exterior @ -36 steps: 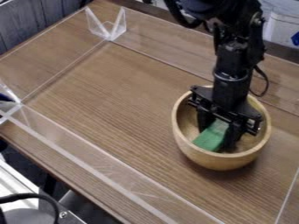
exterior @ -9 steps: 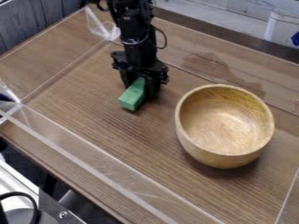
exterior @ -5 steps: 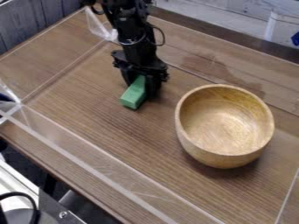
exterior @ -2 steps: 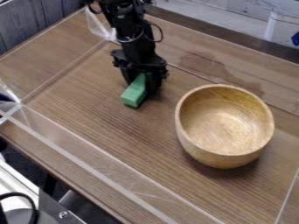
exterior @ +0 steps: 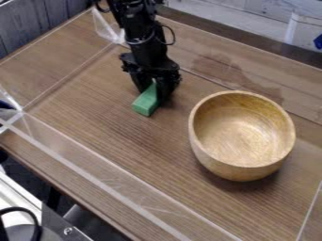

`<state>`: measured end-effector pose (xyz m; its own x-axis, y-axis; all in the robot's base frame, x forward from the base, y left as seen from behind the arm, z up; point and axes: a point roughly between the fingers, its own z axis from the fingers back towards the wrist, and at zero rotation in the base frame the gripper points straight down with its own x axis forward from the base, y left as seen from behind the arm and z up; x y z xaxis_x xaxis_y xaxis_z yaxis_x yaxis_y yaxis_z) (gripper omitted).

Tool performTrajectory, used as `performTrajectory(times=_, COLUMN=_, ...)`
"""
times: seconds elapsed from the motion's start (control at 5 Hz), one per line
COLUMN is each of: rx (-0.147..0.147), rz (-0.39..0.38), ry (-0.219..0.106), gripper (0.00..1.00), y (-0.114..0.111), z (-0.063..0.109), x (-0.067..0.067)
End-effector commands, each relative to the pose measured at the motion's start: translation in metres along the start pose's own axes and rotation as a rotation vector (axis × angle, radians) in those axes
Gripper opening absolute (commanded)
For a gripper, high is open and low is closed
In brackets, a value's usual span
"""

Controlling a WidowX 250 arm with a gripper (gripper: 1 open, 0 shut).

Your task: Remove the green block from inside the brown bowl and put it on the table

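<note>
The green block (exterior: pixel 146 100) lies low on the table (exterior: pixel 88 113), left of the brown bowl (exterior: pixel 242 134). My gripper (exterior: pixel 151 88) points down over the block's far end, and its black fingers are shut on that end. The near end of the block sticks out toward the camera. Whether the block rests on the wood or hangs just above it I cannot tell. The bowl is round, light wood with a thick rim, and nothing is inside it.
Clear acrylic walls (exterior: pixel 56 141) run along the table's left and near edges, with a corner brace (exterior: pixel 116 28) at the back left. The arm (exterior: pixel 136 24) rises behind the block. A faint stain (exterior: pixel 224 66) marks the wood behind the bowl.
The gripper and the green block sit almost where they were a second ago, with only a slight twist of the block. Seven seconds ago the gripper held the block inside the bowl.
</note>
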<state>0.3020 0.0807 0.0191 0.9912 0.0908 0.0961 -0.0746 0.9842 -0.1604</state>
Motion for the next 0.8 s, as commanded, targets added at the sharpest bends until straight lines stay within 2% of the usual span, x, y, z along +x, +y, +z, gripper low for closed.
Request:
performTrajectory(times=0.0, rx=-0.009, rz=0.025, ry=-0.022, gripper=1.00, y=0.003, z=0.013, x=0.001)
performTrajectory(times=0.2, rx=-0.019, rz=0.042, ry=-0.033, gripper=1.00, y=0.005, z=0.021, x=0.002)
performTrajectory(times=0.6, rx=-0.057, rz=0.010, ry=-0.064, gripper=1.00, y=0.010, z=0.042, x=0.004)
